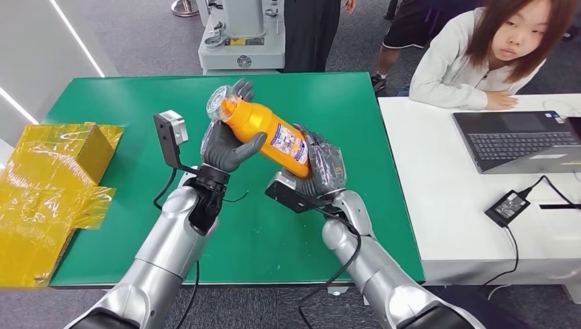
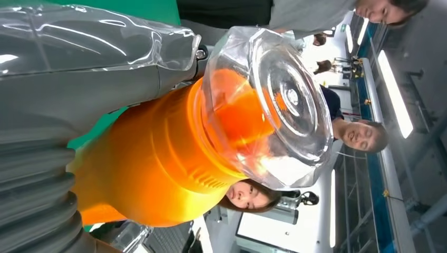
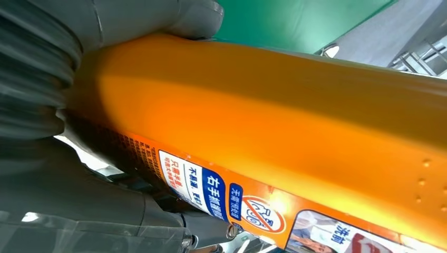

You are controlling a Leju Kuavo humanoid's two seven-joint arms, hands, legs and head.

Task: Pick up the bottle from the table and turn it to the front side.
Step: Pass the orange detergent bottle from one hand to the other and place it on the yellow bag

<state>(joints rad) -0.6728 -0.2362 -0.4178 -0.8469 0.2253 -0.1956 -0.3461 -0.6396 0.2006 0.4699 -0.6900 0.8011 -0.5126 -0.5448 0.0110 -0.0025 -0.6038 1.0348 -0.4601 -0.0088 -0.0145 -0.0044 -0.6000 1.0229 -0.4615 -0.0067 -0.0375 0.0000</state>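
The bottle (image 1: 268,131) is hanging tilted above the green table (image 1: 356,103), off its surface — the left hand (image 1: 223,145) is open by its neck, the right hand (image 1: 322,166) grasping its base. The turning step is underway; next, the left hand closes on it and the right hand lets go. Open table is lying all around — edges well apart.

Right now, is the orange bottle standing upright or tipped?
Tipped. The orange bottle is held above the green table, its clear cap up-left by the open left hand, its base in the right hand.
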